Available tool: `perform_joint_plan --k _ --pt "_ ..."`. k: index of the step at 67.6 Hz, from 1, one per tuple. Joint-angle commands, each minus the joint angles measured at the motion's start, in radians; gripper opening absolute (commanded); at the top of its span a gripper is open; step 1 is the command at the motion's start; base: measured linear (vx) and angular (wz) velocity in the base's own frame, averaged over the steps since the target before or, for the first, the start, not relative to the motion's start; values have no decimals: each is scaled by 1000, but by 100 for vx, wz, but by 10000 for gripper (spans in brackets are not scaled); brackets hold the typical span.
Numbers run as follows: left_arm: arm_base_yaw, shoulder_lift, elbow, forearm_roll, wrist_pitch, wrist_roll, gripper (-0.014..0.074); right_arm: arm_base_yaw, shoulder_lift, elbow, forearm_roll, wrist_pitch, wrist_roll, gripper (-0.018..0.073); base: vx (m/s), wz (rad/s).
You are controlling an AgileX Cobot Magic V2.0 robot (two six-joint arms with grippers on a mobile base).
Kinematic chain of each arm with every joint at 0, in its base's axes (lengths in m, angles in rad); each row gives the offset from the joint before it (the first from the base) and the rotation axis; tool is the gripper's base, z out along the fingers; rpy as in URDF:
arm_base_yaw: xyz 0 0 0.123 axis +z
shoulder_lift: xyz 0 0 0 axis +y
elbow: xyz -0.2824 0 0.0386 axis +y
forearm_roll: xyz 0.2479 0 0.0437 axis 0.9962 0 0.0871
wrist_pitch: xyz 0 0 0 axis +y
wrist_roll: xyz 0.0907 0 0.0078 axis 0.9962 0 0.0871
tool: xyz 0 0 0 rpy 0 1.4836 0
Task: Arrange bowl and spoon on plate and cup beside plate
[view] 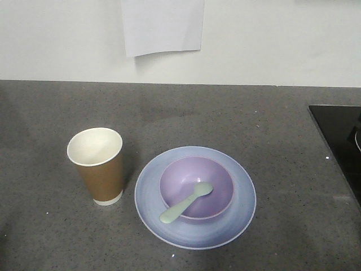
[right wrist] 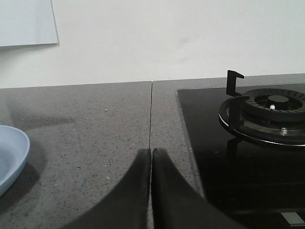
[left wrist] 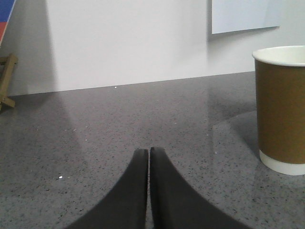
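The big grey speckled stone counter (view: pixel 271 147) fills most of the front view. A black glass stove top (right wrist: pixel 248 157) with a round black burner ring (right wrist: pixel 269 112) sits on it, ahead and to the right of the right gripper (right wrist: pixel 151 153). The right gripper's two dark fingers are pressed flat together with nothing between them, low over the counter.

The round, shallow, pale blue plate (view: pixel 194 231) lies on the counter. Its edge shows far off to the left of the right gripper's jaws, well apart from them. The round purple plastic bowl (view: pixel 180 180) sits in the middle of the plate. The tall brown paper cup (view: pixel 101 172) with a white rim stands upright just beside the plate, not touching it. It is ahead and to the right of the left gripper (left wrist: pixel 148 152), well apart. The left gripper's jaws are squeezed together too, holding nothing.

The small mint-green plastic spoon (view: pixel 186 202) rests in the bowl, its scoop inside and its handle sticking out over the bowl's front rim above the plate.
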Motion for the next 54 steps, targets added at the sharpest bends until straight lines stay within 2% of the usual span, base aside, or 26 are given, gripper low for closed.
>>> perform_joint_plan --k 1,14,54 --pt "1 -3 -8 -1 -66 -6 -8 -1 -11 4 -11 -96 -3 -3 0 0" --pt "1 -3 -8 -1 -66 -6 -8 -1 -11 4 -12 -162 -7 -3 0 0" --pt "1 -3 -8 -1 -66 -6 -8 -1 -11 4 -4 -159 -5 -3 0 0"
